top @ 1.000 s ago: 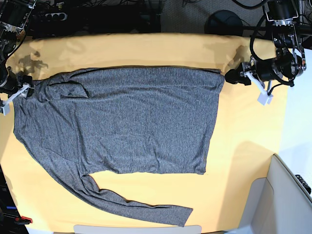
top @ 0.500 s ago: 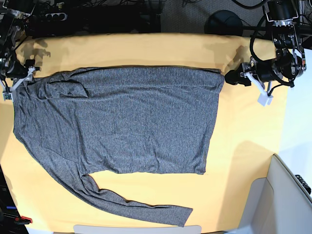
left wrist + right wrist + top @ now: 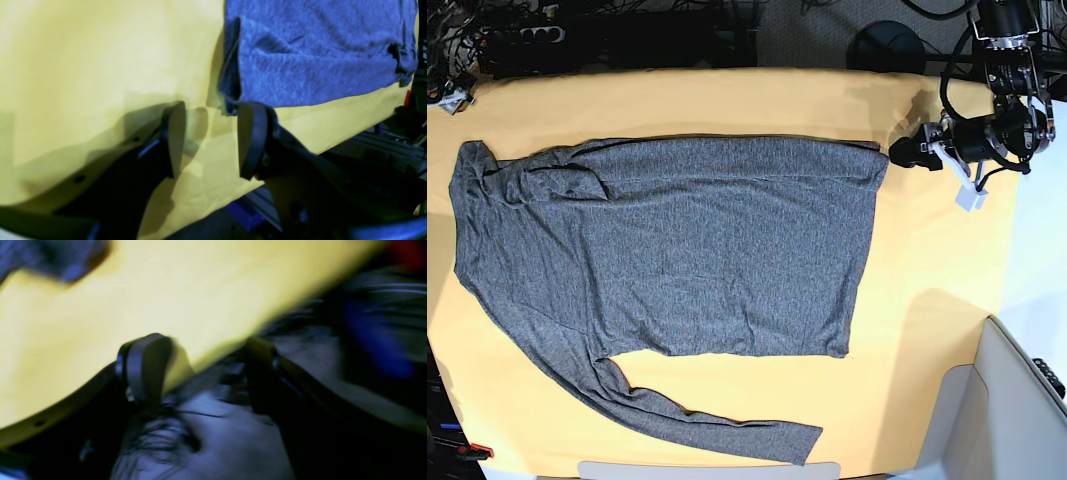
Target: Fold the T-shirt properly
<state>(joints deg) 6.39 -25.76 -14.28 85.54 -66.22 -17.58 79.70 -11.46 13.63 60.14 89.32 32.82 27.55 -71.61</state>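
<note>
T-shirt (image 3: 677,270): spread flat on the yellow surface (image 3: 927,300), one sleeve lying loose below its body.
Left pincer (image 3: 206,140): gaping, empty, just beside the T-shirt's hem corner.
Right pincer (image 3: 200,370): gaping, empty, off the surface edge beyond the T-shirt's collar end.
Step advice: pinch the hem corner through both layers, lift low.
Containers: none visible.
</note>
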